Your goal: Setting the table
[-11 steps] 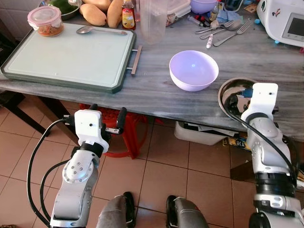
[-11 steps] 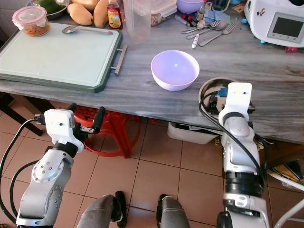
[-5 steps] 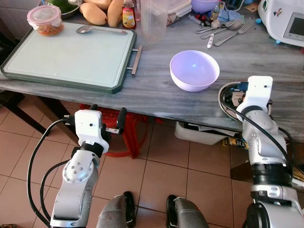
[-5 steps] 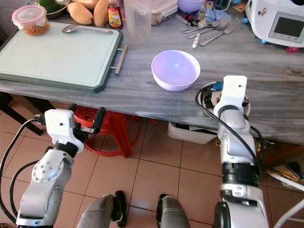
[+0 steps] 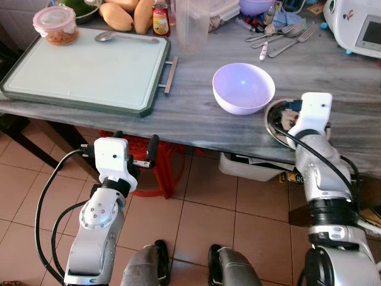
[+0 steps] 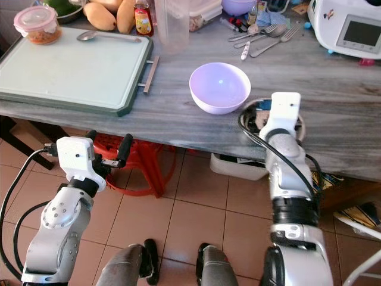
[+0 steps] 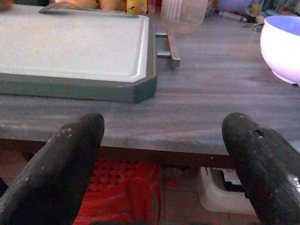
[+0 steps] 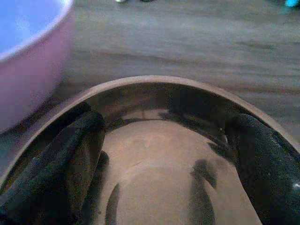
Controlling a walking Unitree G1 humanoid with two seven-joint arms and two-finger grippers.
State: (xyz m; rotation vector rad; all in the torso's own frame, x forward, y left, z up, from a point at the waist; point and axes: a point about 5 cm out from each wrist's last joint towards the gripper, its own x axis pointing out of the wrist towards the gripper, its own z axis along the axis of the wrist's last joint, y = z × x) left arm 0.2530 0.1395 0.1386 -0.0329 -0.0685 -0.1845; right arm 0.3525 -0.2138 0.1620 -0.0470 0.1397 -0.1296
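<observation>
A steel bowl [image 8: 154, 154] is seen mouth-up on the worktop [image 5: 196, 113] beside a purple bowl [image 5: 243, 87]; right pincer [image 8: 164, 159] is spread inside it, left pincer [image 7: 164, 154] spread in front of the edge.

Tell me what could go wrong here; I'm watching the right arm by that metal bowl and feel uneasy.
The steel bowl sits at the table's near edge, with the right gripper spread open inside it; a push toward the robot might tip it to the floor. The lilac bowl stands close beside it, so a sideways slide could knock them together. The left gripper is held open in front of the table edge and could catch it if moved forward too low.
</observation>
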